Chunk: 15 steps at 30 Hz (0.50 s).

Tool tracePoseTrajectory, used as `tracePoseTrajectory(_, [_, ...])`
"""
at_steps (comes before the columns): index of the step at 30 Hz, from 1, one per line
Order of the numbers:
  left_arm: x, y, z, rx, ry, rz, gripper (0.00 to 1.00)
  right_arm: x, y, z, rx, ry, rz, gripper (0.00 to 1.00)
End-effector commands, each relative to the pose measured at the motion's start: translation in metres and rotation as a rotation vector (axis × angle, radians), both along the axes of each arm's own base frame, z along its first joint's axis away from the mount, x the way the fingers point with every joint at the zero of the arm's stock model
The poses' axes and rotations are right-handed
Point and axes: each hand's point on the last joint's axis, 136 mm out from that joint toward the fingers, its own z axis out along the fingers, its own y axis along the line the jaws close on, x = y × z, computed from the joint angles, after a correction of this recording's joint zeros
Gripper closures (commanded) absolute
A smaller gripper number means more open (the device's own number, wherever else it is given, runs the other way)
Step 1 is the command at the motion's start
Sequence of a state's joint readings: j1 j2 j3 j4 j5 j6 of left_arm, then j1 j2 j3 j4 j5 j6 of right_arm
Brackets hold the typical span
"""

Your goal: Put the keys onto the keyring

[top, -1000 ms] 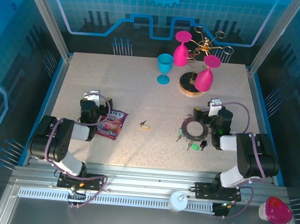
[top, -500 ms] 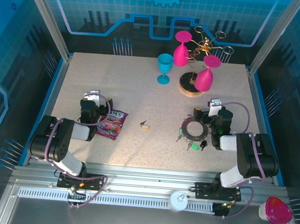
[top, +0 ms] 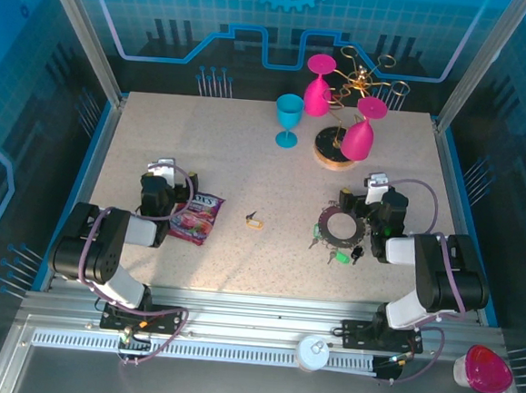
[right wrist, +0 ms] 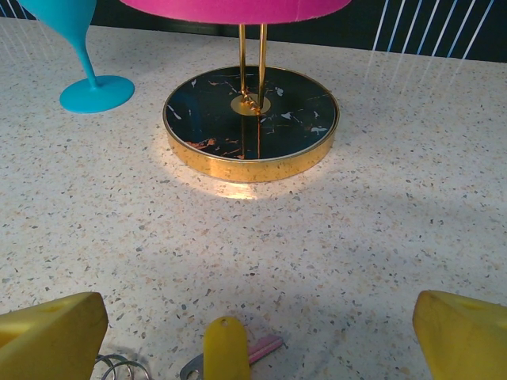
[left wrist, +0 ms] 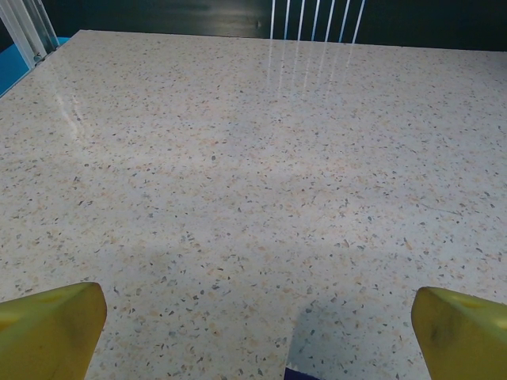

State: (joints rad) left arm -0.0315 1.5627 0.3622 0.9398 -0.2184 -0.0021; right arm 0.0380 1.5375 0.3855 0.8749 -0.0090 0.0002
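On the counter (top: 248, 150), keyring (top: 341, 226) beside right pincer (right wrist: 257, 328), yellow-tagged key (top: 255, 220) apart, left pincer (left wrist: 253, 340) and right both spread wide, empty.

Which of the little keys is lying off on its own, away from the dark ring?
The lone key mid-table, between the two arms, yellowish tag. The others, such as the green-tagged key, crowd beside the keyring.

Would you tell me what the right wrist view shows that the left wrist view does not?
Right wrist: the gold-rimmed rack base, a teal goblet's foot, a pink glass's rim overhead, and a yellow key tag at the near edge. Left wrist: a metal frame post at the table's far-left corner. Both: speckled tabletop and yellow fingertips set wide apart, so the right gripper and left gripper are open.
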Motion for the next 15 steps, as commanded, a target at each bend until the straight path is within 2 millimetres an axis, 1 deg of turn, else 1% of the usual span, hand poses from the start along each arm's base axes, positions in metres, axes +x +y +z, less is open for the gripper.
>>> tracePoseTrajectory(1, [0.003,0.0,0.008,-0.028,-0.024,-0.005,0.01,0.005,-0.001,0.008,0.005,-0.027,0.001,0.0])
tracePoseTrajectory(2, [0.003,0.0,0.009,-0.028,-0.026,-0.007,0.01,0.004,-0.002,0.008,0.003,-0.029,-0.004,0.0])
tracePoseTrajectory(3, [0.002,-0.001,0.012,-0.024,-0.038,-0.01,0.0,0.002,-0.002,0.012,-0.003,-0.045,-0.011,0.0])
tracePoseTrajectory(5, [-0.002,-0.002,0.022,-0.024,-0.051,-0.019,0.01,-0.005,0.002,0.026,-0.021,-0.071,-0.002,0.0])
tracePoseTrajectory(7, [-0.006,0.001,0.037,-0.026,-0.047,0.001,0.01,-0.011,0.004,0.045,-0.047,-0.088,-0.006,0.0])
tracePoseTrajectory(9, [-0.008,0.003,0.059,-0.023,-0.054,0.013,0.01,-0.016,0.005,0.066,-0.062,-0.104,-0.037,0.0])
tracePoseTrajectory(10, [-0.011,0.003,0.07,-0.031,-0.077,0.015,0.01,-0.02,0.007,0.071,-0.052,-0.093,-0.049,0.0])
tracePoseTrajectory(12, [-0.016,0.001,0.092,-0.079,-0.132,0.018,0.0,-0.029,0.01,0.084,0.013,-0.079,-0.076,0.03])
tracePoseTrajectory(15, [-0.024,-0.008,0.108,-0.155,-0.144,-0.021,0.01,-0.045,0.012,0.086,0.16,0.008,-0.14,0.11])
